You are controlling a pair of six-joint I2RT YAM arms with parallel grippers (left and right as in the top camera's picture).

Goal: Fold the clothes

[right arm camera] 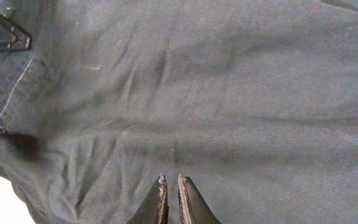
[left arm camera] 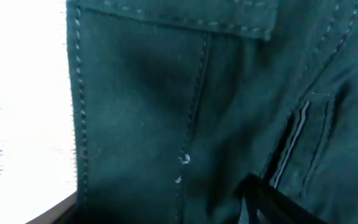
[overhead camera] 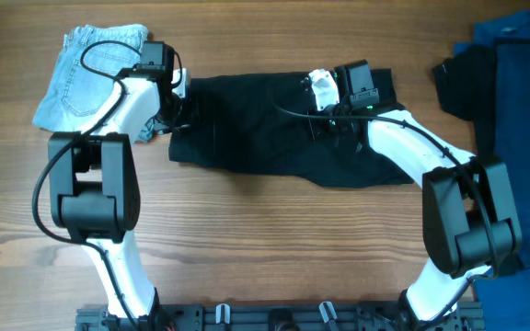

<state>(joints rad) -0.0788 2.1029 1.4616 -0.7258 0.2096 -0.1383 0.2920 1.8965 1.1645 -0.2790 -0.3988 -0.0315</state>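
A black pair of shorts (overhead camera: 274, 129) lies spread flat across the middle of the table. My left gripper (overhead camera: 175, 97) is at its left end. In the left wrist view the dark cloth (left arm camera: 166, 93), with seams and a pocket flap, fills most of the frame. The two fingers stand wide apart at the bottom corners (left arm camera: 160, 208), open over the cloth. My right gripper (overhead camera: 340, 103) is over the upper right part of the shorts. In the right wrist view its fingertips (right arm camera: 171, 182) are almost together, right at the wrinkled cloth (right arm camera: 229, 93), with no fold seen between them.
A folded light blue denim piece (overhead camera: 90, 69) lies at the back left beside the left arm. A pile of dark blue (overhead camera: 523, 110) and black clothes (overhead camera: 463, 83) covers the right edge. Bare wooden table (overhead camera: 265, 248) lies in front of the shorts.
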